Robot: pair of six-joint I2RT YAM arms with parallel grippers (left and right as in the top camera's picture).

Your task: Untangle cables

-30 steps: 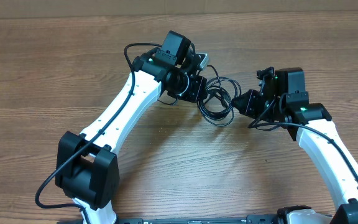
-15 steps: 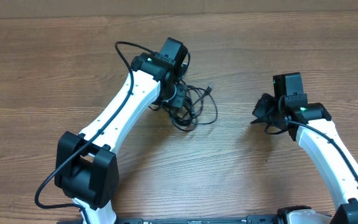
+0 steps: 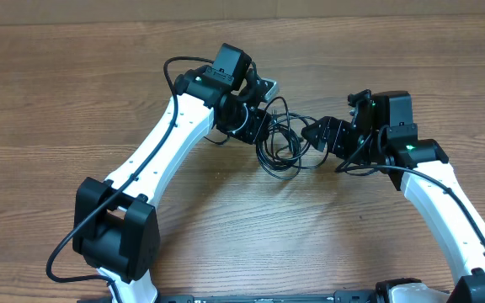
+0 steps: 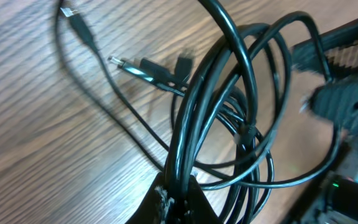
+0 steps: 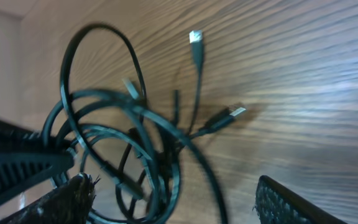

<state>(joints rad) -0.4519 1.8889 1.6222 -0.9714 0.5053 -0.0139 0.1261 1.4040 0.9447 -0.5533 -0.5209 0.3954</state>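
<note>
Cables [image 3: 283, 139] brought back to the middle, right arm reaching in again.
0.5 s ago the 2 arms were well apart and the bundle hung further left. Now the left gripper [image 3: 257, 126] holds it near the centre of the wooden table [image 3: 57, 84], fingers closed on several strands. The right gripper [image 3: 318, 133] has returned from the right, fingers wide open, 1 of them beside the loops, pinching nothing. I judge the tangle is not loosened: the loops cross, and only 2 USB plugs [image 5: 196, 36] lie free.
</note>
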